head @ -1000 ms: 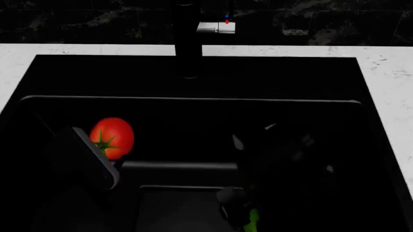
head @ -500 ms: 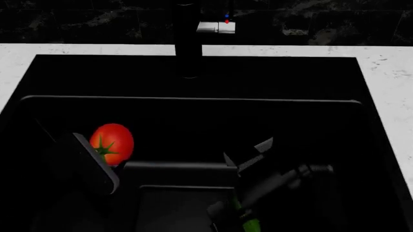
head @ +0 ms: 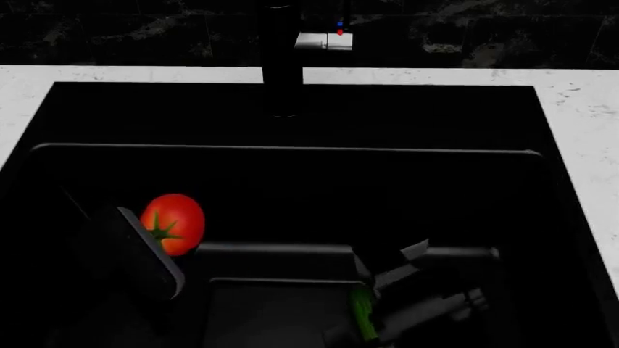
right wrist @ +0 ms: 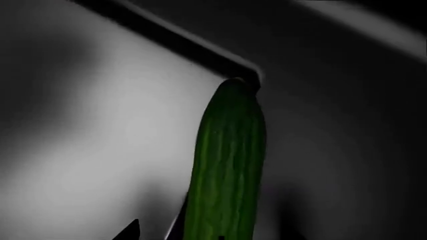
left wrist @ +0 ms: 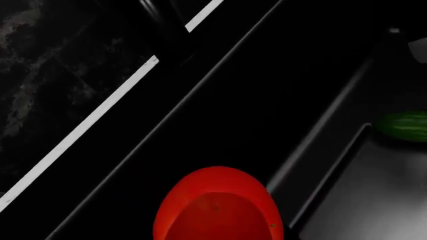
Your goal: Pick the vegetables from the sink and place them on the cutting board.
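Inside the black sink [head: 39, 116], tomato [head: 174, 222] seen just beside the left gripper [head: 135, 257], cucumber [head: 363, 313] lying at the right gripper [head: 392, 286], neither grip's state discernible.

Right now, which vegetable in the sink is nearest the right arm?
The cucumber: long and dark green, lying right beside the right arm. The round red tomato sits across the sink, by the left arm.

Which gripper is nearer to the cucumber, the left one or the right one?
Right. The right gripper is directly at the cucumber near the sink's front; the left gripper is across the basin beside the tomato.
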